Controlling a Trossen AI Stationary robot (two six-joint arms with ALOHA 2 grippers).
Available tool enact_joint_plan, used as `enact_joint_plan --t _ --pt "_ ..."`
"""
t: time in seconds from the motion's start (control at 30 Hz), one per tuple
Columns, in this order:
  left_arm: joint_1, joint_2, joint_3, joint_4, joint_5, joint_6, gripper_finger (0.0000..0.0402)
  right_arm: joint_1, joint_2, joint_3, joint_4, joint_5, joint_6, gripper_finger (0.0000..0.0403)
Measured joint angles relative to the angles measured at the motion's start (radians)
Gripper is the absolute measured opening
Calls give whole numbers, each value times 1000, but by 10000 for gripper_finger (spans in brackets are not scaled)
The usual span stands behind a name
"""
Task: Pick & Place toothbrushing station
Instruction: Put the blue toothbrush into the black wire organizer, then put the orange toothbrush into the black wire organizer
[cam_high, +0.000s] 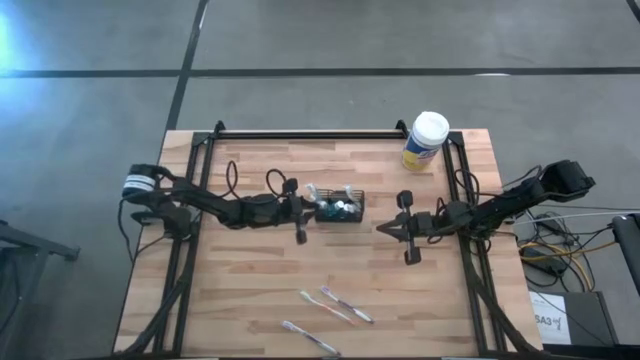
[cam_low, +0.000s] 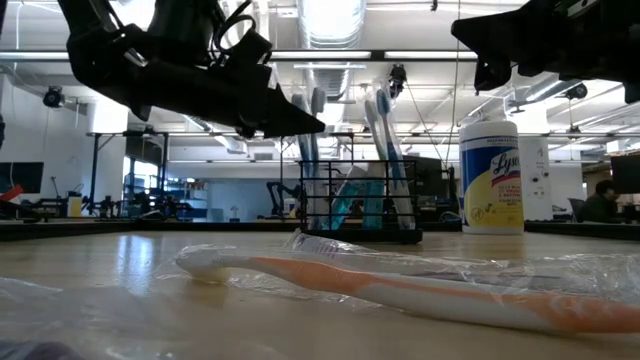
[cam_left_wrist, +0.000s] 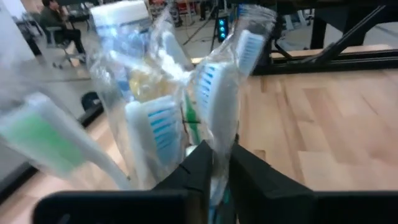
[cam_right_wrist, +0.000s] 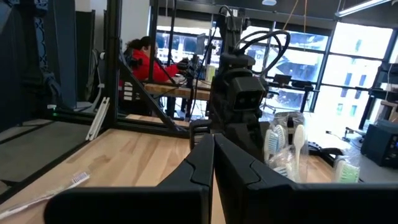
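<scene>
The toothbrushing station (cam_high: 342, 207) is a small black mesh caddy at the table's middle, standing on its base in the low view (cam_low: 360, 205). Several plastic-wrapped toothbrushes (cam_left_wrist: 214, 93) stand upright in it. My left gripper (cam_high: 311, 208) reaches in from the table's left and is shut on one wrapped toothbrush at the caddy's left end; it also shows in the low view (cam_low: 312, 124) and in its own wrist view (cam_left_wrist: 222, 171). My right gripper (cam_high: 384, 229) is shut and empty, above the table to the right of the caddy, pointing at it (cam_right_wrist: 213, 155). My left gripper pinches a blue-bristled toothbrush in its clear wrapper, just below the head (cam_left_wrist: 221, 149), between its two fingers. The fingers come roughly level from the table's left and lie across the upright brush. The brush stands in the caddy, which rests on the table.
A white-lidded, yellow-labelled canister (cam_high: 425, 140) stands at the far right, also seen in the low view (cam_low: 492, 175). Loose wrapped toothbrushes (cam_high: 335, 305) lie near the table's front edge; one with an orange handle (cam_low: 400, 285) lies close in the low view. Black frame rails (cam_high: 300, 133) edge the table.
</scene>
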Motion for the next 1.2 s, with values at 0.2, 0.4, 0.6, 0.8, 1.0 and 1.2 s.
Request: enact_joint_plan --t 0.2,0.4,0.6,0.8,1.0,1.2 --pt "3 -33 -1 -32 85 -44 108 0 0 0 2 -1 3 8" --pt "2 -99 -1 -78 104 -69 174 0 0 1 1 -2 3 8" --pt "1 -189 -1 -126 104 -78 232 0 0 2 1 -3 3 8" --pt "-23 -359 -2 -270 296 -85 253 0 0 2 0 -4 3 8" --pt "-86 -594 -2 -476 460 -130 239 0 0 2 -2 -4 5 8" --pt "-178 -876 -2 -789 406 -134 199 1 0 2 -3 -4 25 8"
